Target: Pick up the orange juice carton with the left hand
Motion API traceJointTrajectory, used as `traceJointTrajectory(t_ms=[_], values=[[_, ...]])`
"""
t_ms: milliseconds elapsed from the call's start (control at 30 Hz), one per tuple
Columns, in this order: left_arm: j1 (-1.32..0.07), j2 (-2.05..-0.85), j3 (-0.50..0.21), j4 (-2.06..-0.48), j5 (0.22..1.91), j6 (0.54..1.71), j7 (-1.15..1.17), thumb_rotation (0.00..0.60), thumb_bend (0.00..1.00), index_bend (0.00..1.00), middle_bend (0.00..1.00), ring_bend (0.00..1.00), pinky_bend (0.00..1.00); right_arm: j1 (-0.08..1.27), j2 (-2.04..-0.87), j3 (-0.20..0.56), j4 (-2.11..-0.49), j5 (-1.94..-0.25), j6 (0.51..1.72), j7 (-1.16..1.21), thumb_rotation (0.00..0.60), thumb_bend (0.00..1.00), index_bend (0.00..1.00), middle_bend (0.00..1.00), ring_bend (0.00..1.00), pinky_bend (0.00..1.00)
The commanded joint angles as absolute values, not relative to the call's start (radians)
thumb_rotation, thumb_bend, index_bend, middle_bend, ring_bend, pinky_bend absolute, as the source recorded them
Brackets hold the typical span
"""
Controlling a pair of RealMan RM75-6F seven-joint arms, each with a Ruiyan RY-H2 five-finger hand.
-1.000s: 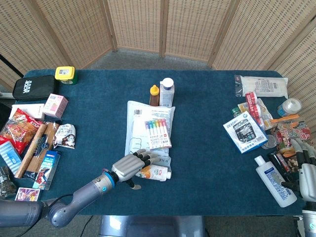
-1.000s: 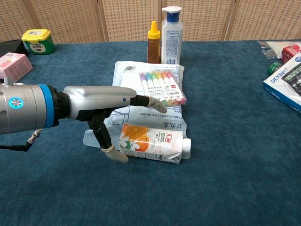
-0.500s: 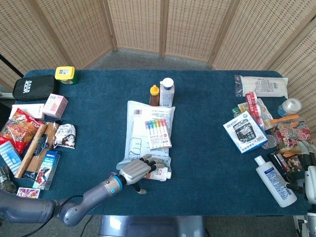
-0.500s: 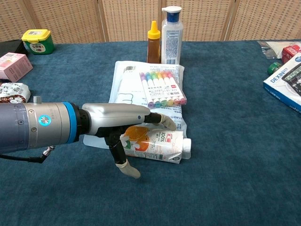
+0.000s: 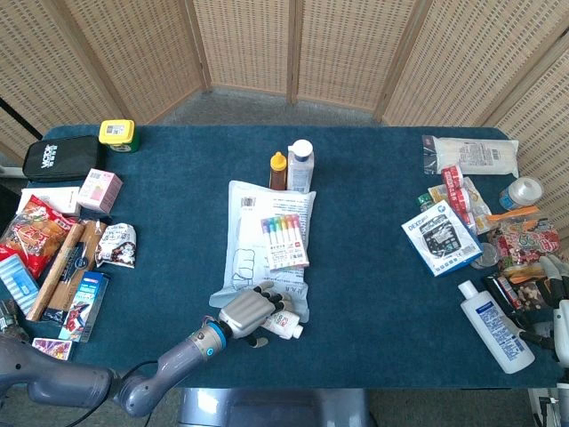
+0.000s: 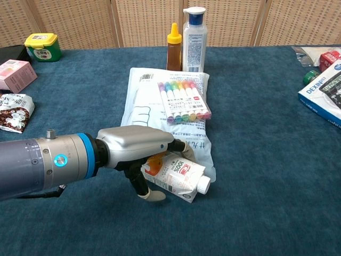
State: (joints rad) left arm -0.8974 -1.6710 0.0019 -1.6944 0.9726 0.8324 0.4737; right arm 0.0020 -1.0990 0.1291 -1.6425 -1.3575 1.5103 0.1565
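Note:
The orange juice carton (image 6: 178,177) is white with an orange picture and a white cap, lying tilted at the near end of a white plastic bag (image 6: 154,101). My left hand (image 6: 139,152) grips it, fingers over the top and thumb under its near side. In the head view the left hand (image 5: 249,310) covers most of the carton (image 5: 283,326) near the table's front edge. My right hand (image 5: 558,307) shows only at the far right edge of the head view, beside a white bottle; its fingers cannot be read.
A pack of coloured markers (image 6: 183,100) lies on the white bag. A honey bottle (image 6: 172,40) and a clear bottle (image 6: 194,33) stand behind it. Snacks and boxes crowd the left edge (image 5: 62,258); a calculator box (image 5: 440,238) and packets fill the right.
My left hand moved down and closed round the carton. The carton turned, its capped end swinging nearer and lower, off its flat position.

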Motion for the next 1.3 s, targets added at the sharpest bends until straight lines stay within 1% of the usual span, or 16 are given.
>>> traceJointTrajectory(t_ms=[33, 100, 200, 300, 467, 600, 733, 867, 967, 1167, 1300], values=[[-0.882, -1.688, 0.015, -1.691, 0.995, 0.876, 0.497, 0.600, 0.44, 0.43, 0.34, 0.55, 0.54, 0.003, -1.103, 0.133, -1.636, -1.358, 1.510, 0.165, 0.600, 0.00, 0.00, 0.00, 0.00, 0.00], [-0.865, -1.695, 0.013, -1.696, 1.020, 0.914, 0.496, 0.600, 0.49, 0.53, 0.43, 0.64, 0.63, 0.003, -1.106, 0.134, -1.630, -1.358, 1.509, 0.171, 0.600, 0.00, 0.00, 0.00, 0.00, 0.00], [-0.843, -1.695, 0.008, -1.709, 1.056, 0.962, 0.488, 0.600, 0.56, 0.62, 0.53, 0.74, 0.73, 0.003, -1.109, 0.138, -1.625, -1.358, 1.512, 0.181, 0.600, 0.00, 0.00, 0.00, 0.00, 0.00], [-0.829, -1.687, 0.007, -1.731, 1.081, 0.985, 0.486, 0.600, 0.62, 0.68, 0.59, 0.80, 0.79, 0.000, -1.110, 0.143, -1.624, -1.361, 1.522, 0.189, 0.600, 0.00, 0.00, 0.00, 0.00, 0.00], [-0.804, -1.664, 0.007, -1.768, 1.130, 1.020, 0.469, 0.600, 0.67, 0.77, 0.68, 0.90, 0.90, -0.007, -1.113, 0.145, -1.623, -1.368, 1.538, 0.194, 0.600, 0.00, 0.00, 0.00, 0.00, 0.00], [-0.778, -1.601, -0.012, -1.828, 1.176, 1.078, 0.459, 0.600, 0.67, 0.78, 0.69, 0.91, 0.91, -0.008, -1.115, 0.146, -1.627, -1.371, 1.541, 0.193, 0.600, 0.00, 0.00, 0.00, 0.00, 0.00], [-0.746, -1.493, -0.045, -1.920, 1.218, 1.143, 0.423, 0.600, 0.67, 0.77, 0.69, 0.91, 0.91, -0.001, -1.121, 0.145, -1.628, -1.379, 1.532, 0.188, 0.600, 0.00, 0.00, 0.00, 0.00, 0.00], [-0.718, -1.376, -0.095, -1.981, 1.252, 1.193, 0.361, 0.600, 0.66, 0.76, 0.68, 0.90, 0.91, 0.008, -1.129, 0.142, -1.632, -1.386, 1.523, 0.175, 0.600, 0.00, 0.00, 0.00, 0.00, 0.00], [-0.707, -1.320, -0.137, -1.996, 1.266, 1.215, 0.308, 0.600, 0.66, 0.76, 0.68, 0.89, 0.90, 0.013, -1.132, 0.141, -1.641, -1.390, 1.517, 0.163, 0.600, 0.00, 0.00, 0.00, 0.00, 0.00], [-0.713, -1.270, -0.213, -1.986, 1.287, 1.224, 0.233, 0.600, 0.65, 0.75, 0.67, 0.89, 0.90, 0.018, -1.133, 0.144, -1.662, -1.391, 1.519, 0.138, 0.600, 0.00, 0.00, 0.00, 0.00, 0.00], [-0.719, -1.282, -0.251, -1.967, 1.308, 1.243, 0.199, 0.600, 0.65, 0.74, 0.67, 0.89, 0.89, 0.016, -1.134, 0.143, -1.666, -1.383, 1.516, 0.131, 0.600, 0.00, 0.00, 0.00, 0.00, 0.00]])
